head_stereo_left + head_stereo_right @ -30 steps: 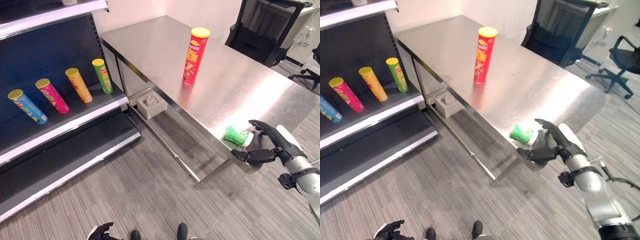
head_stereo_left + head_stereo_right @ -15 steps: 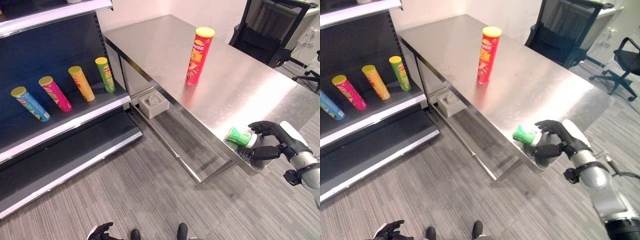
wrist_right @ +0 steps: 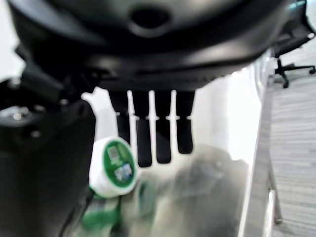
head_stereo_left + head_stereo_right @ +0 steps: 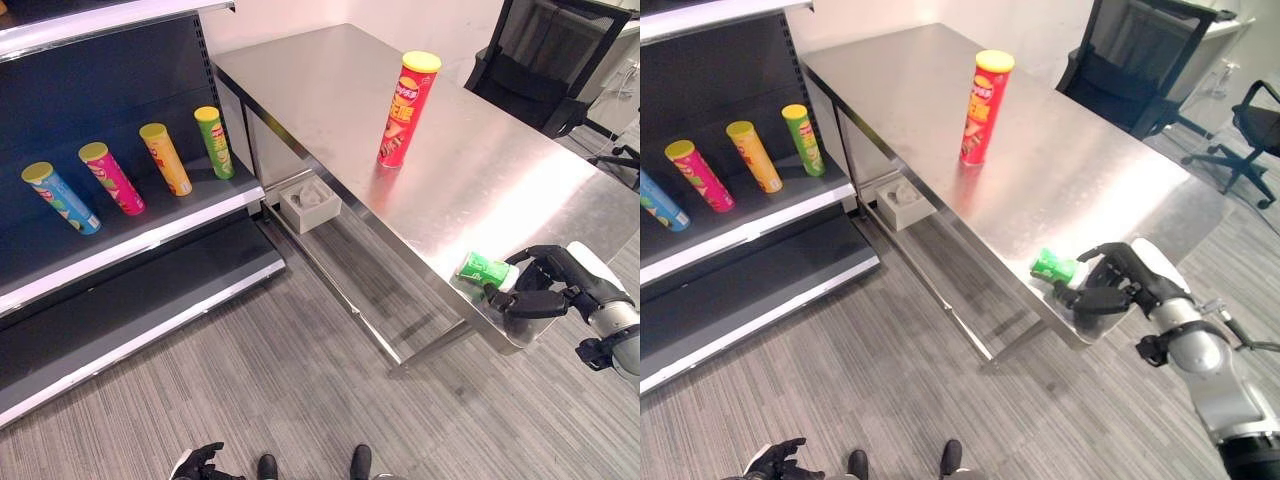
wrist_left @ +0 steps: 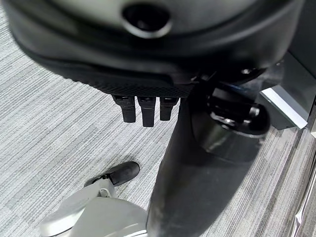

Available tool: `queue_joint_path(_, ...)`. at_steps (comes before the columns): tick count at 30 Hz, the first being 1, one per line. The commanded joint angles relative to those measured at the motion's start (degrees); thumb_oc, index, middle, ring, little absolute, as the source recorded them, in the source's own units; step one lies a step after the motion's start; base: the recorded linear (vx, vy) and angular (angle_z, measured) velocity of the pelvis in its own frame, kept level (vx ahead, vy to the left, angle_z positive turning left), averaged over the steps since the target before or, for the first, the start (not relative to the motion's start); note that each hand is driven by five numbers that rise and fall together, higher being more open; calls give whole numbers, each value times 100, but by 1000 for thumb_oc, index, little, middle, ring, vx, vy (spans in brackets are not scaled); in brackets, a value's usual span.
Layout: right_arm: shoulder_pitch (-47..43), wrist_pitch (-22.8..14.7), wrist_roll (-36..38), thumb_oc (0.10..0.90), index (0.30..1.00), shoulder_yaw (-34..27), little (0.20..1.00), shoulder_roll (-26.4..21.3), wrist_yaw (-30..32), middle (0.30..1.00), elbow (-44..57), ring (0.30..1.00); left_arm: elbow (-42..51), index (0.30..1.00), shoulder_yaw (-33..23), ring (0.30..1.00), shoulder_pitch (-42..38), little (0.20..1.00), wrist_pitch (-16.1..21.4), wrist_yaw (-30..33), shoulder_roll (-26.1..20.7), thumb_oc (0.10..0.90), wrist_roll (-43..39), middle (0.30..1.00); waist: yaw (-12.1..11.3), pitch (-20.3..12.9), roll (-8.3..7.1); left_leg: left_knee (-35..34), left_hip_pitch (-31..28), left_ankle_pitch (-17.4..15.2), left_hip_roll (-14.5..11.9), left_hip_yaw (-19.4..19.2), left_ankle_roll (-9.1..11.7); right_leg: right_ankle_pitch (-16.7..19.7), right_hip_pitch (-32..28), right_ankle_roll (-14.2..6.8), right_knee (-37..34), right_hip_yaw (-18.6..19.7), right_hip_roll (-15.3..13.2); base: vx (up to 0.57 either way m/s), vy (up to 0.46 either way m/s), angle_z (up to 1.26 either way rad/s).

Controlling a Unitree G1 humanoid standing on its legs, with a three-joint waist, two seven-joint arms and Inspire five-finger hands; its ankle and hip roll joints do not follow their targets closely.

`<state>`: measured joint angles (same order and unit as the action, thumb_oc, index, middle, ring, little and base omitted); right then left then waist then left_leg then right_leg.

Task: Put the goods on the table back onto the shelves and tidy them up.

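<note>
Green can lies on its side at the near right corner of the tabletop, its white-capped end turned toward my right hand. My fingers curl over its capped end with the thumb underneath on the near side, so I judge the hand to be closing round it, though I cannot tell from here how firm the hold is. Its long axis runs roughly along the tabletop's near edge, pointing away from my palm, so the lift should follow that line. My right arm is far nearer than my left hand, which hangs low by the floor, open and empty. The can is a short smooth cylinder, likely slick, and the steel under it is polished and reflective, so it could roll. A tall red tube with a yellow lid stands upright mid-tabletop, well apart. On the dark shelf four slim tubes lean in a row: blue, pink, orange, green.
</note>
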<state>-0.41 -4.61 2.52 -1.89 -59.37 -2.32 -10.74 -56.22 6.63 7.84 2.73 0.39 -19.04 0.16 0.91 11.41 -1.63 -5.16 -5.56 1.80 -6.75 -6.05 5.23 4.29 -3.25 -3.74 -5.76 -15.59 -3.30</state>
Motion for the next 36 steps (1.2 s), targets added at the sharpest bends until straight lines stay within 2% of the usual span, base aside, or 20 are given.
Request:
queue_joint_path(1,-469,-362,112,400,300,-683,300,-117,569,300,437,300,-134,900,103,900,-307,900,226,-1,-389,800,45,900,-116,-247,-359,16,-75,-158,-275,-255,250,-250,-306,-512,76,85,-404,0,0,0)
queue_joint_path(4,-542,-501,-194,400,300,-1045,300,-290,869,300,802,300,-110,900,51,900,-298,900,242,11,-387,800,79,900,-120,-284,-360,16,-82,-171,-274,-247,247,-263,-316,-515,76,87,-393,0,0,0)
queue_joint_path(5,-693,-587,-596,400,300,-1348,300,-605,1216,300,1067,300,-151,900,55,900,-309,900,261,44,-394,800,143,900,-125,-340,-368,16,-92,-176,-275,-237,250,-269,-335,-511,76,77,-384,0,0,0)
queue_joint_path(10,-1093,-478,-1683,400,300,-1839,300,-1506,2032,300,1403,300,-130,900,164,900,-277,900,270,125,-410,800,224,900,-171,-493,-376,16,-115,-163,-313,-178,281,-314,-410,-491,76,30,-327,3,-33,8)
queue_joint_path(13,-1507,-400,-2020,400,300,-1635,300,-1791,2267,300,1476,300,-168,900,235,900,-293,900,267,168,-438,800,273,900,-231,-547,-394,16,-117,-138,-350,-138,303,-340,-437,-468,76,7,-283,-5,-51,1)
queue_joint_path(17,-2055,-380,-2038,400,300,-1261,300,-2002,2322,300,1567,300,-135,900,301,900,-307,900,259,186,-489,800,251,900,-316,-586,-420,16,-111,-99,-394,-92,334,-382,-467,-434,76,-7,-231,-5,-32,1)
queue_joint_path(21,-2752,-388,-1976,400,300,-652,300,-2098,2339,300,1546,300,-59,900,278,900,-286,900,257,213,-514,800,171,900,-339,-606,-430,16,-102,-56,-456,-30,367,-427,-494,-390,76,-30,-161,-5,-58,4)
queue_joint_path(25,-3251,-402,-1921,400,300,-293,300,-2117,2420,300,1538,300,36,900,253,900,-214,900,248,240,-543,800,117,900,-428,-589,-424,16,-94,6,-521,74,380,-505,-518,-330,76,-47,-76,-5,-59,8)
queue_joint_path(26,-3632,-424,-1882,400,300,-39,300,-2204,2456,300,1518,300,86,900,237,900,-240,900,242,265,-577,800,44,900,-501,-460,-441,176,13,69,-511,153,375,-525,-541,-296,76,-71,-76,-145,-57,11)
queue_joint_path(27,-3963,-412,-1862,400,300,164,300,-2329,2509,300,1425,300,221,900,229,900,-280,900,252,307,-617,800,-74,900,-583,-245,-502,753,461,10,-462,313,392,-526,-549,-257,76,-183,-138,-191,8,42)
queue_joint_path(28,-4160,-391,-1841,400,300,296,300,-2412,2571,300,1357,300,245,900,229,900,-311,900,258,302,-597,800,-197,900,-622,-172,-495,737,707,159,-551,363,456,-531,-539,-283,76,-376,-179,-177,173,93)
queue_joint_path(29,-4228,-290,-1807,400,300,261,300,-2557,2668,300,1280,300,169,900,276,900,-426,900,248,302,-587,800,-206,900,-614,-165,-499,332,1098,682,-887,192,507,-523,-527,-394,76,-685,-293,-58,179,116)
queue_joint_path(33,-3894,-205,-1912,400,300,-28,300,-2642,2688,300,1292,300,160,900,323,900,-470,900,226,305,-608,800,-97,900,-551,-311,-439,16,1281,770,-1099,-76,563,-582,-516,-490,76,-843,-379,72,166,89)
queue_joint_path(36,-3674,-172,-1963,400,300,-294,300,-2533,2727,300,1370,300,198,900,336,900,-410,900,238,314,-588,800,-44,900,-521,-505,-314,16,1131,663,-973,-72,586,-507,-569,-615,76,-867,-545,176,335,17)
